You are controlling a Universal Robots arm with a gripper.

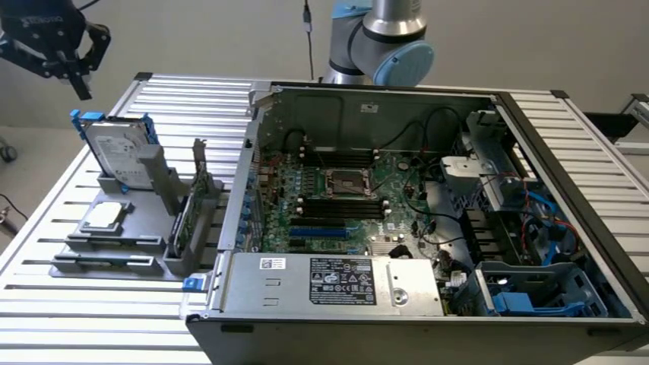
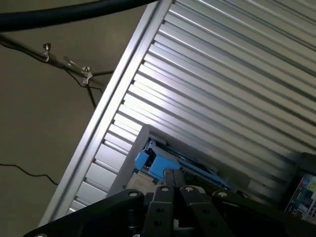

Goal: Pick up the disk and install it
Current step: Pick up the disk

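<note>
disk [image 1: 115, 152]: is standing on edge in the grey rack [image 1: 152, 175] on the counter [image 1: 61, 304], exposing its top edge for grasping | hand [image 1: 83, 91]: is hovering above it; fingers pressed together, carrying nothing

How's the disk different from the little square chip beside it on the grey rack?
The disk stands on edge in the rack; the chip lies flat. The disk is larger and oblong; the chip small and square. The disk has a blue frame; the chip has none. Both are silvery and sit on that rack.
</note>
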